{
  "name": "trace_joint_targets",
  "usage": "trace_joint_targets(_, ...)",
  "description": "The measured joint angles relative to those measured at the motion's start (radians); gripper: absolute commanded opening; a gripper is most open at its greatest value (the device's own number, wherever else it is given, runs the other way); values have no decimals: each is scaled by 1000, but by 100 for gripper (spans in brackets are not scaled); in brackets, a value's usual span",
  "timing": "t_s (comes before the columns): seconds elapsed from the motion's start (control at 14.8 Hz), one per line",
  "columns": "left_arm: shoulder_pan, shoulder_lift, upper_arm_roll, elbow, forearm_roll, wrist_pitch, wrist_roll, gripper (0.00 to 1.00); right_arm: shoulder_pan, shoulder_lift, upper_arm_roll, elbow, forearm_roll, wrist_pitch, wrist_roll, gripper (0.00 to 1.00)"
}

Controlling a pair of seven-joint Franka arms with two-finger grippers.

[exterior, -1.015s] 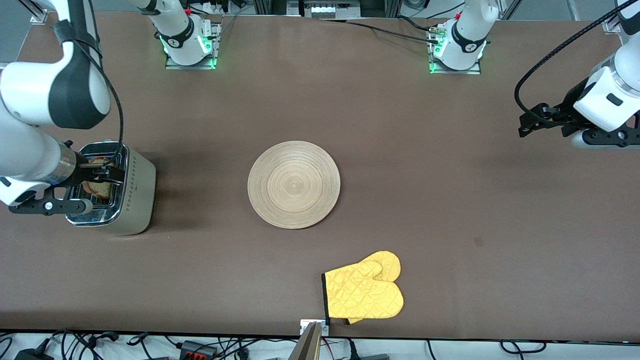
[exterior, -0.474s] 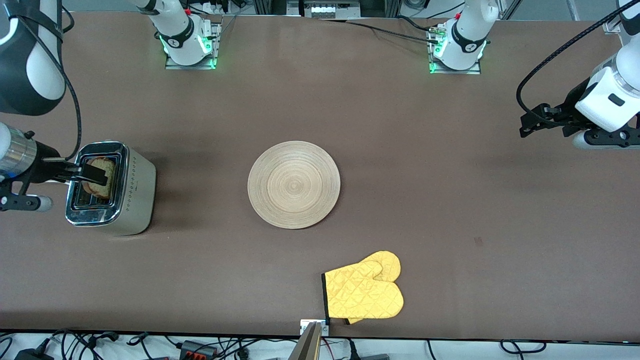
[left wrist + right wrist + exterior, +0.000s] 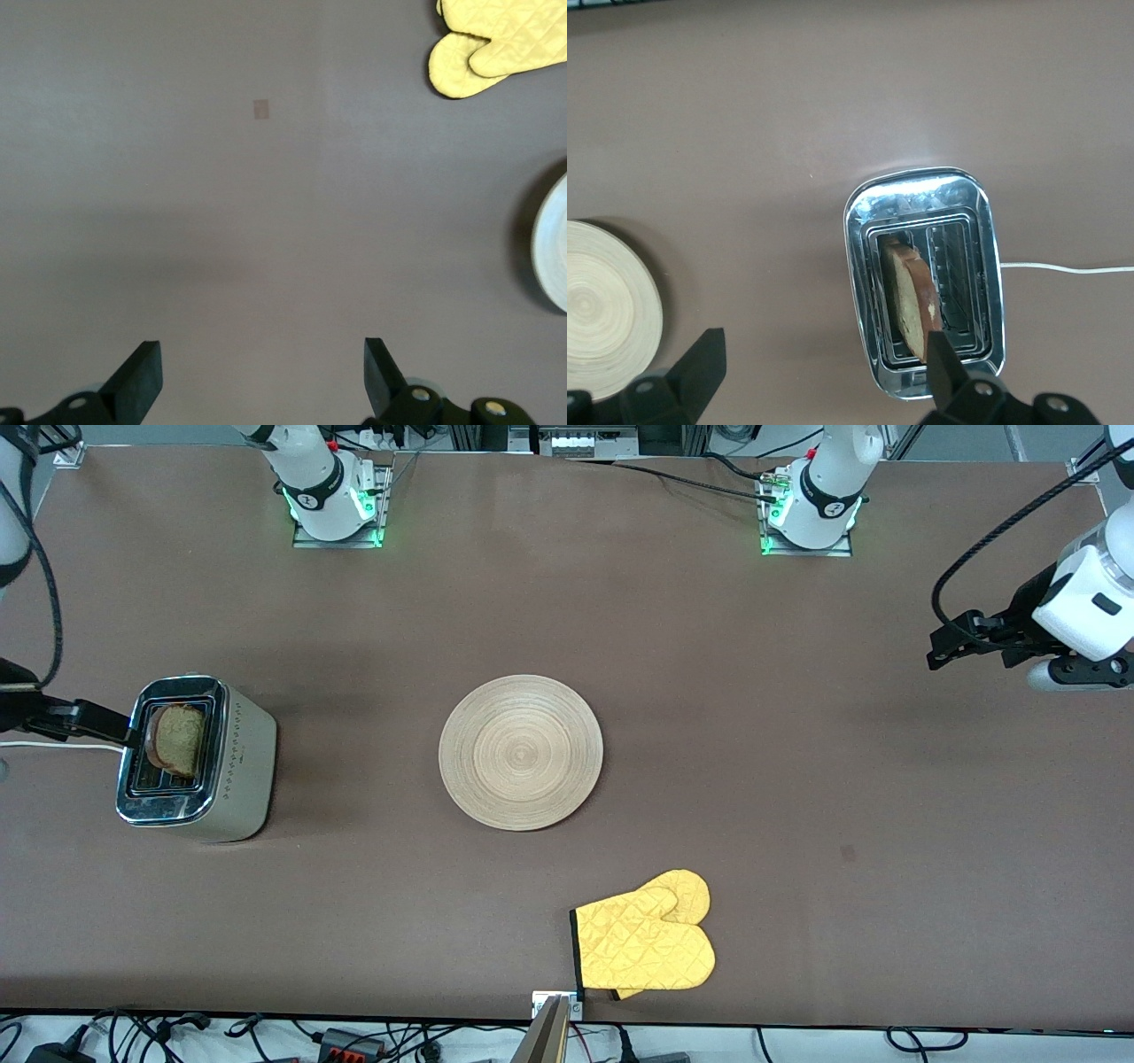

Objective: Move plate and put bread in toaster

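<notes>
Since the earlier frames you pulled the right gripper [image 3: 124, 731] away from the toaster [image 3: 197, 758]: a second ago its jaws were open well above the slots and the bread [image 3: 174, 739], half a second ago they had slid partway clear, and now only the black tips showed at the toaster's edge toward the right arm's end of the desk [image 3: 797, 797], with most of that arm out of the front view. The jaws stood apart with nothing between them, as the right wrist view confirmed, looking straight down on the chrome top. The bread stood on edge in one slot, leaning a little, its upper part sticking out above the chrome. The toaster's white cord [image 3: 1063, 267] trailed away along the desk. The plate [image 3: 521, 752] had not moved; it lay flat in the middle of the desk, well apart from the toaster. The yellow oven mitt [image 3: 647, 939] lay nearer the front camera than the plate, also unmoved. Your left gripper [image 3: 261, 381] waited over bare desk at the left arm's end, drifted slightly, its jaws apart and holding nothing.
</notes>
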Motion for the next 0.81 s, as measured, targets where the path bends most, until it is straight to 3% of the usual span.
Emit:
trace_joint_targets(0.2,78,20,2,0,-90,0,13,100,-18,-16,15,-4,-18,-5,-7,100)
trace_joint_targets(0.41,108,35,-18,3,-87,13,41,100,-18,-26,19,-29,-35,-7,-38,100)
trace_joint_targets(0.61,91,35,-67,24,-52,14,35,100,-17,-92,21,-144,-36,14,-39,100)
trace_joint_targets(0.81,90,35,-68,29,-48,14,35,100,-17,-203,22,-303,-42,69,-44,100)
